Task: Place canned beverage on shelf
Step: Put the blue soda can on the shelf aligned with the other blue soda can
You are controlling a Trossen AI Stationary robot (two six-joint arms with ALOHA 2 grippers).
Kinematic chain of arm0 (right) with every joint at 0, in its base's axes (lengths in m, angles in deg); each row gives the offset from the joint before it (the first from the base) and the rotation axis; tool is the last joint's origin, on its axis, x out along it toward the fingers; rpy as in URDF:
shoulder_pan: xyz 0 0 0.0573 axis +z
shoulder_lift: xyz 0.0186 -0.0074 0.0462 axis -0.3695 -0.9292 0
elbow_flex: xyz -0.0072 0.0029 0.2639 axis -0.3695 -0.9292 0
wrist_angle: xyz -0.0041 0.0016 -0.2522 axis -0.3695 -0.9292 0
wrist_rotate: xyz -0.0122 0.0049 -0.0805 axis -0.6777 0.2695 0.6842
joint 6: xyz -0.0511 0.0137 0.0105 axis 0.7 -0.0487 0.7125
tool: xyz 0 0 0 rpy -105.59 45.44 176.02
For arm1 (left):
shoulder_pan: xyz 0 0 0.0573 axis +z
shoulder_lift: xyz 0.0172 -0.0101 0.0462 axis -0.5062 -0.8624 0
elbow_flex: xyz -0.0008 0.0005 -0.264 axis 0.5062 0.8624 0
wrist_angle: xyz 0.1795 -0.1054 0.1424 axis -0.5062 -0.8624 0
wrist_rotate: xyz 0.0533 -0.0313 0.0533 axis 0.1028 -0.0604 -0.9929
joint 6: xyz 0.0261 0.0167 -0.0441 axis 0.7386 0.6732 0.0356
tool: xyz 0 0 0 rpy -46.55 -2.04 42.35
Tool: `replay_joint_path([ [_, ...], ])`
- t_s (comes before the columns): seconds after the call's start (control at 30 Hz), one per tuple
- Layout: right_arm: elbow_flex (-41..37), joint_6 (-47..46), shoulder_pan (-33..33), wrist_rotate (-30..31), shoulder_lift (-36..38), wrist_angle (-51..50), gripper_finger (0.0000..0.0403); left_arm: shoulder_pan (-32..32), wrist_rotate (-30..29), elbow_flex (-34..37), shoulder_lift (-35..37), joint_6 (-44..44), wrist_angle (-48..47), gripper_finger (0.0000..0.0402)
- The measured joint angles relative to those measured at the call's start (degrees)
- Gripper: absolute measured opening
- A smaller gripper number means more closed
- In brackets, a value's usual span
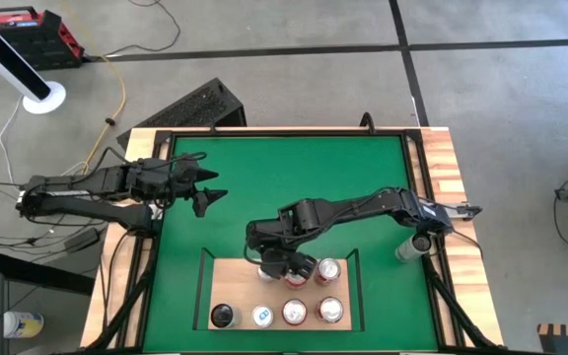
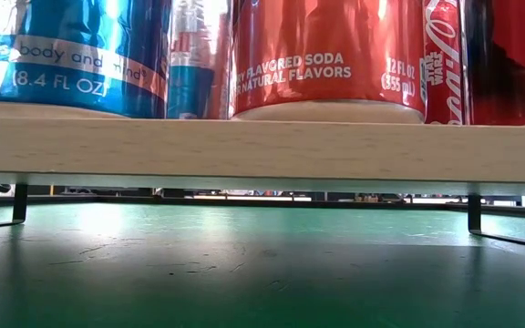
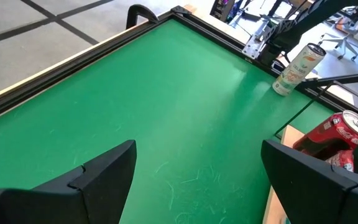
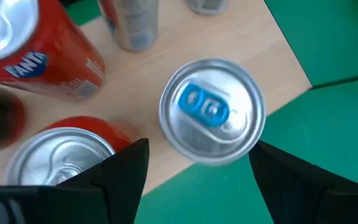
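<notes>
High view shows the right end effector (image 1: 276, 264) spread wide above a blue-tabbed can (image 4: 212, 111) standing on the shelf (image 1: 227, 286), so release looks under way and withdrawal upward comes next, while the left end effector (image 1: 208, 183) waits open beyond the shelf.

Even overhead light, bright. Glare patches on the green mat (image 2: 153, 228) under the shelf (image 2: 262, 150), whose underside casts shadow. Right wrist view: red cans (image 4: 39, 53) blurred; silver can top (image 4: 211, 111) glossy.
</notes>
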Motion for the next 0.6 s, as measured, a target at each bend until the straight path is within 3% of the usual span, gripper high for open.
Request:
replay_joint_path([
  [0.6,-0.02,-2.84,1.91,13.53,1.03,-0.42,0.0302,-0.01,3.22,0.0,-0.01,1.65,-0.05,0.0329],
])
